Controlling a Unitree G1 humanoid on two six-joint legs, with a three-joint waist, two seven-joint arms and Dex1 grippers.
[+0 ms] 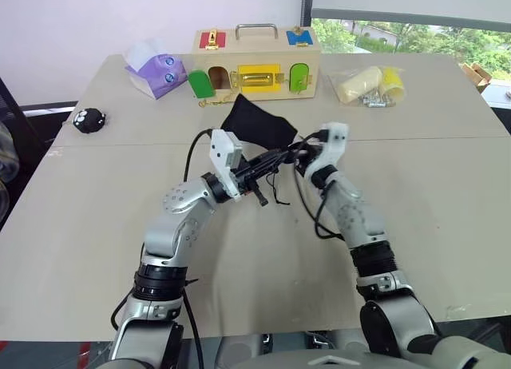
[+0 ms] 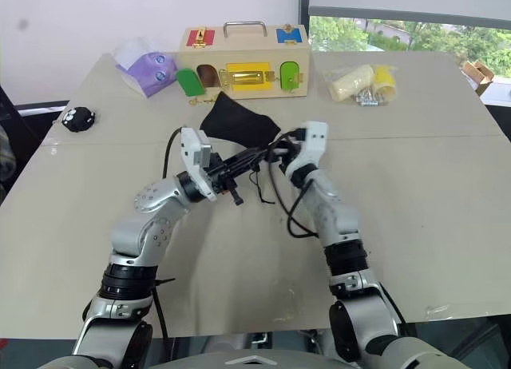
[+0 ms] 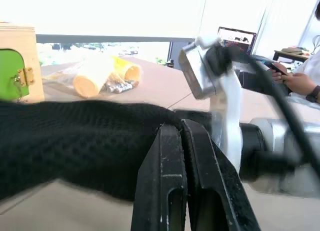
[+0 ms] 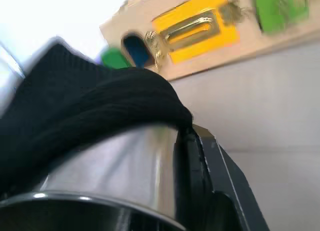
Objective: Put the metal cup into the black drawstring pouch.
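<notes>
The left gripper (image 3: 186, 156) is being kept fully closed, its two black fingers (image 3: 165, 181) pressed together on the edge of the black drawstring pouch (image 1: 257, 128); the right gripper (image 2: 289, 149) is being held almost closed on the pouch mouth, with one black finger (image 4: 215, 176) lying against the wall of the metal cup (image 4: 120, 171).

The pouch is being held up between the two grippers above the table (image 1: 447, 185), its closed end pointing away toward the wooden lock box (image 1: 255, 61); a thin black cord (image 1: 275, 195) is hanging beneath it. In the right wrist view the cup is being seen with black fabric draped over its far part, its rim and near wall bare.

Progress, as judged: the cup is being drawn into the pouch and is partly covered; the insertion is being judged incomplete, since the rim is outside the fabric; what remains is pulling the fabric over the rest of the cup and setting the pouch down; whether the cup is being gripped directly or through fabric cannot be told.

Count: one metal cup; one black pouch; one lock box; one purple and white tissue pack (image 1: 153, 68); one small black round object (image 1: 89, 119); one bag of pale yellow rolls (image 1: 369, 85).
</notes>
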